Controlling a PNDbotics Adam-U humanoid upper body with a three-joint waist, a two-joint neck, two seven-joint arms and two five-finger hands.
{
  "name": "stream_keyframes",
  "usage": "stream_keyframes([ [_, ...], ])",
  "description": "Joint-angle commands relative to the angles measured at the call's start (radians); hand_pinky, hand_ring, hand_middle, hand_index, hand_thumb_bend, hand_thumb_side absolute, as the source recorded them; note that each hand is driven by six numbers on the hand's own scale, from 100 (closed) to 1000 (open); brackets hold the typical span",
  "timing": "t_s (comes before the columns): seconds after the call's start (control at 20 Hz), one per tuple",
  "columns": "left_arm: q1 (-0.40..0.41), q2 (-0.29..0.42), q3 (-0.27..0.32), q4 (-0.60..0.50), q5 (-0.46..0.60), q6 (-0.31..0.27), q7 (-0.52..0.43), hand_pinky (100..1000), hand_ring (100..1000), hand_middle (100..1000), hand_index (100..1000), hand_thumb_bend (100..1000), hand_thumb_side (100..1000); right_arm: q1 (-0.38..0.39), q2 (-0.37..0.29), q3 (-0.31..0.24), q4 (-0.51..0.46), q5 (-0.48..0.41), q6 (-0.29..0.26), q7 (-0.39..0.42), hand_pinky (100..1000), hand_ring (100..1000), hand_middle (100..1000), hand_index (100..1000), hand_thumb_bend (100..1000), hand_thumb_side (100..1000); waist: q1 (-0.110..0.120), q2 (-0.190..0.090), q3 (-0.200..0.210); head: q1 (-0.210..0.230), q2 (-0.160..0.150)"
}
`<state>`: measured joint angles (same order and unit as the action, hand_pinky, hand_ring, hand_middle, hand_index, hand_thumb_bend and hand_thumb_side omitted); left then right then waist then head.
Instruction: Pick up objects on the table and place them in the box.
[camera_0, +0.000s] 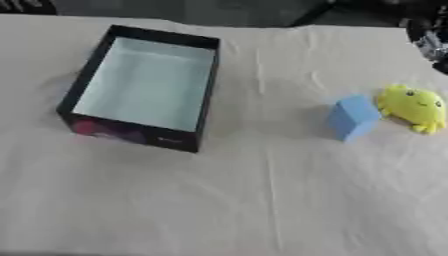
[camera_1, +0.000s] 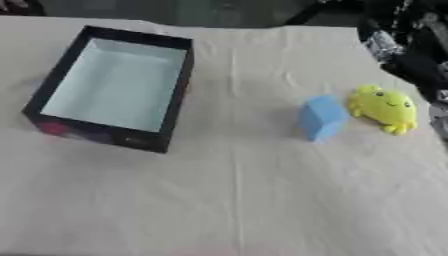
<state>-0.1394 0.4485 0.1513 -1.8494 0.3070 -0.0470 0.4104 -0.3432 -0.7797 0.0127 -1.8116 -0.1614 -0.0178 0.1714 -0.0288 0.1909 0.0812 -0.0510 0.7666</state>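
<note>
The box (camera_0: 140, 85) sits at ten o'clock on the table (camera_0: 262, 200). At three o'clock the blue block (camera_0: 353, 118) stands just beside the yellow toy (camera_0: 413, 107). The right hand (camera_1: 411, 55) shows blurred at two o'clock; its grip cannot be told.

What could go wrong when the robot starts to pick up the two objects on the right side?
The blue block and the yellow plush toy lie very close together, so fingers closing on one may push the other, perhaps toward the table's right edge. The box stands far to the left, so a long carry might drop an object. The right arm shows only partly at the upper right; its hand cannot be judged.
</note>
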Motion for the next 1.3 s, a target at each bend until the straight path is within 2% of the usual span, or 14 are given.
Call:
stream_keyframes([
  [0.05, -0.006, 0.032, 0.008, -0.008, -0.006, 0.002, -0.002, 792, 670, 789, 844, 442, 696, -0.029, -0.095, -0.013, -0.038, 0.067, -0.03, 0.145, 999, 935, 864, 909, 294, 442, 0.0, -0.019, -0.002, 0.001, 0.003],
  [0.3, -0.005, 0.034, 0.006, -0.006, -0.008, 0.003, -0.006, 792, 670, 788, 843, 441, 696, -0.073, -0.171, -0.017, -0.05, 0.118, -0.102, 0.371, 994, 942, 868, 910, 339, 435, 0.0, -0.019, -0.004, -0.002, 0.003],
  [0.4, -0.004, 0.035, 0.006, -0.006, -0.008, 0.003, -0.006, 793, 670, 789, 843, 440, 697, -0.084, -0.204, -0.015, -0.051, 0.128, -0.124, 0.433, 993, 949, 876, 916, 379, 418, -0.001, -0.019, -0.004, -0.003, 0.003],
  [0.45, -0.005, 0.035, 0.006, -0.006, -0.008, 0.003, -0.006, 793, 670, 789, 843, 442, 685, -0.089, -0.221, -0.012, -0.052, 0.134, -0.133, 0.46, 993, 957, 883, 923, 430, 405, -0.001, -0.019, -0.004, -0.004, 0.003],
  [0.5, -0.006, 0.035, 0.005, -0.006, -0.007, 0.003, -0.007, 793, 670, 789, 843, 439, 697, -0.092, -0.236, -0.009, -0.053, 0.141, -0.142, 0.485, 993, 958, 884, 924, 415, 408, -0.002, -0.019, -0.004, -0.004, 0.003],
  [0.6, -0.007, 0.034, 0.004, -0.005, -0.007, 0.004, -0.009, 793, 670, 789, 843, 438, 697, -0.097, -0.26, 0.0, -0.055, 0.157, -0.156, 0.527, 992, 962, 887, 925, 450, 376, -0.002, -0.019, -0.004, -0.004, 0.003],
  [0.75, -0.009, 0.035, 0.003, -0.004, -0.006, 0.004, -0.01, 793, 670, 790, 843, 438, 698, -0.103, -0.277, 0.009, -0.057, 0.176, -0.171, 0.575, 992, 965, 889, 924, 479, 293, -0.002, -0.018, -0.003, -0.006, 0.003],
  [0.95, -0.008, 0.034, 0.002, -0.003, -0.005, 0.004, -0.012, 793, 670, 790, 843, 438, 698, -0.117, -0.275, 0.014, -0.051, 0.186, -0.181, 0.608, 992, 966, 891, 922, 451, 209, -0.001, -0.018, -0.003, -0.008, 0.003],
  [1.3, -0.013, 0.03, 0.0, -0.001, -0.004, 0.005, -0.015, 793, 670, 791, 842, 437, 699, -0.126, -0.263, 0.041, -0.041, 0.232, -0.186, 0.64, 987, 961, 890, 919, 451, 215, -0.001, -0.012, -0.002, -0.012, 0.003],
])
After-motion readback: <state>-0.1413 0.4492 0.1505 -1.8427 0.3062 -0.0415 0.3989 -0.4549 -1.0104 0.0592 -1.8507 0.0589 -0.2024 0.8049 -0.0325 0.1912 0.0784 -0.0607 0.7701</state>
